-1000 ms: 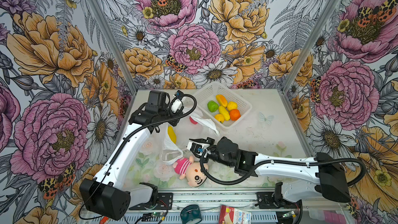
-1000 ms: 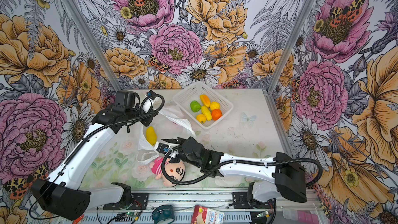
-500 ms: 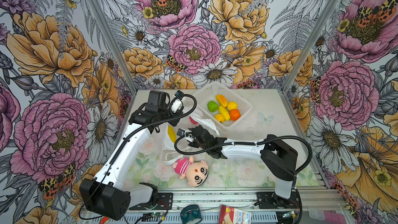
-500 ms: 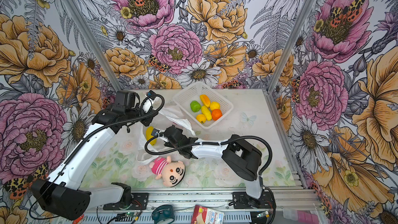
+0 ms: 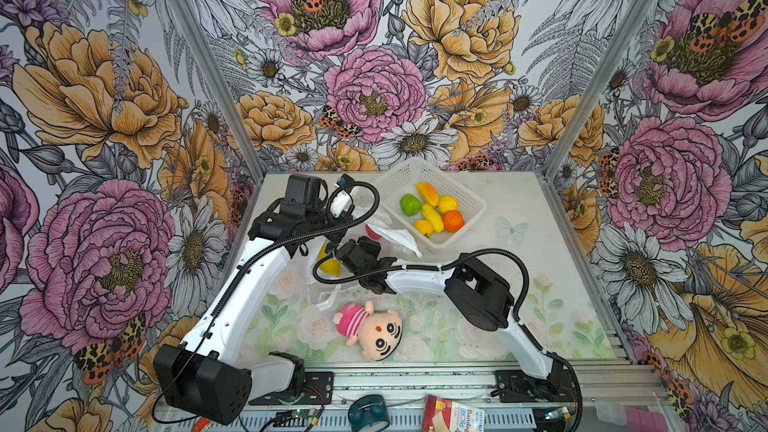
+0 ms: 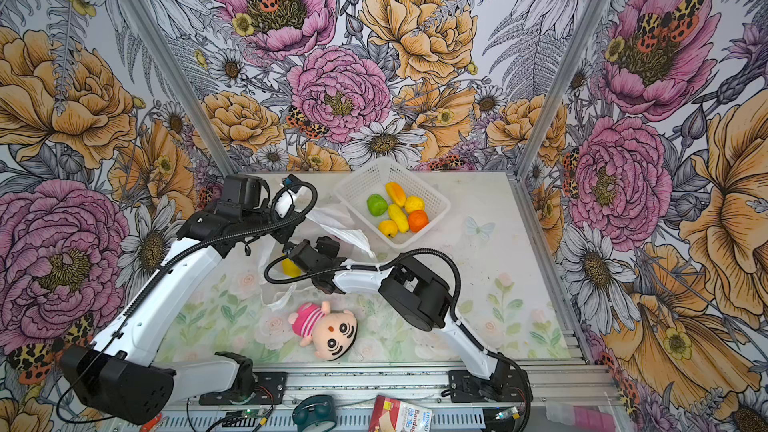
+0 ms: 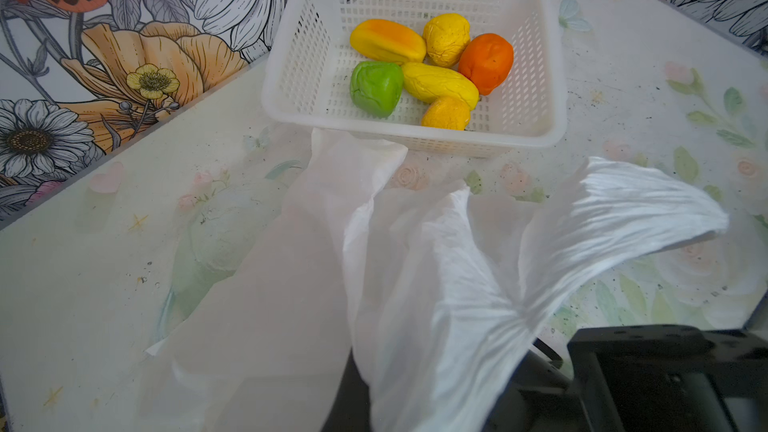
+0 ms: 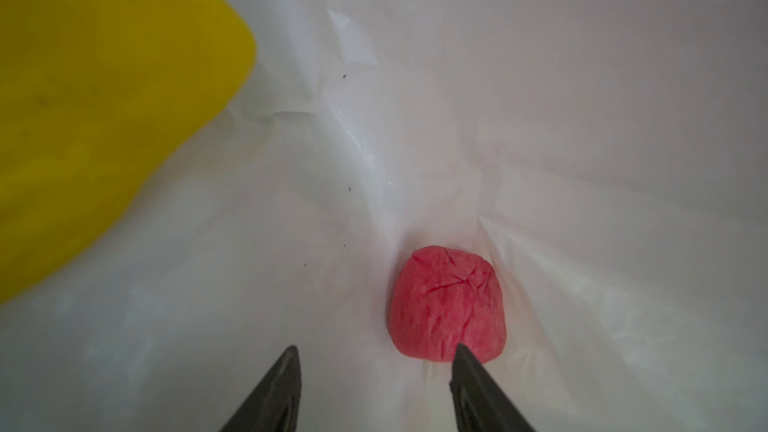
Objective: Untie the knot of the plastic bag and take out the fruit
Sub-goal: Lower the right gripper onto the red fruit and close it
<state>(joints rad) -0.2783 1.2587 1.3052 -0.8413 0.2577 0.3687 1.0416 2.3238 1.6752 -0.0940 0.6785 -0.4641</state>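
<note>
**Bag held open, two fruits left to lift out**

The bench [image 5: 552, 251] carries everything, laid out for short carries. The plastic bag [image 5: 395, 234] lies slumped between the two arms with its mouth toward the right arm. No knot shows, and one loop handle [image 5: 328, 301] trails loose on the bench, so I judge the untying done. The basket [image 7: 552, 76] stands just behind the bag, its front wall against the film in the left wrist view, and six fruits [image 7: 436, 81] lie in it. The doll [image 5: 370, 326] lies near the front edge, clear of the bag, and has no part in the job.

The left hand [image 5: 331, 238] is closed, apparently pinching the bag. Its fingers are out of sight, but the film fans taut from a spot just beneath its camera. That lifts the upper wall and holds the mouth agape.

This makes room for the right hand [image 8: 374, 351], which is inside the bag with its jaws apart and nothing between them. A large yellow fruit [image 8: 104, 118] lies off to one side. The small pink-red fruit [image 8: 449, 305] sits in a crease of the bag's floor, right at one fingertip [image 8: 461, 363]. The hand would need a sideways shift to straddle it.
</note>
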